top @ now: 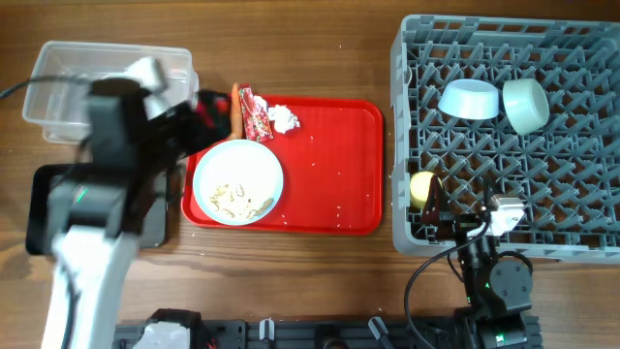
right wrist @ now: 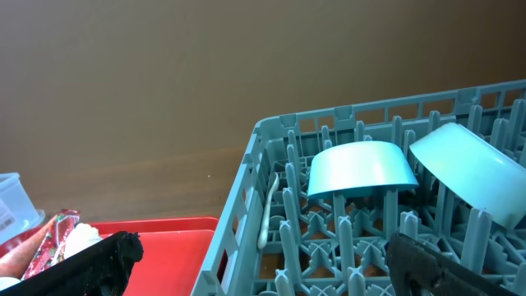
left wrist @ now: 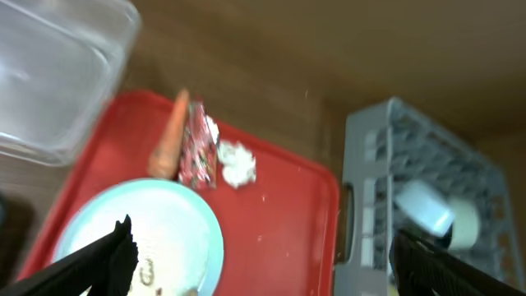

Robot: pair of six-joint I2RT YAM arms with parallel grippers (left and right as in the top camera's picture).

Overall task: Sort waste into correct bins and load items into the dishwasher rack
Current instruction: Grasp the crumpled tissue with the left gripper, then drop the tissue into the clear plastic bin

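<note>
The white plate with beige scraps lies on the red tray. The carrot, wrapper and tissue lie at the tray's back left corner. My left gripper hovers there, open and empty; its wrist view shows the plate between its fingers. The blue bowl, green bowl and yellow cup are in the grey rack. The white spoon stands by the rack's wall. My right gripper is open and empty over the rack's front left.
The clear tub stands at the back left. The black tray sits in front of it, partly hidden by my left arm. Crumbs dot the red tray.
</note>
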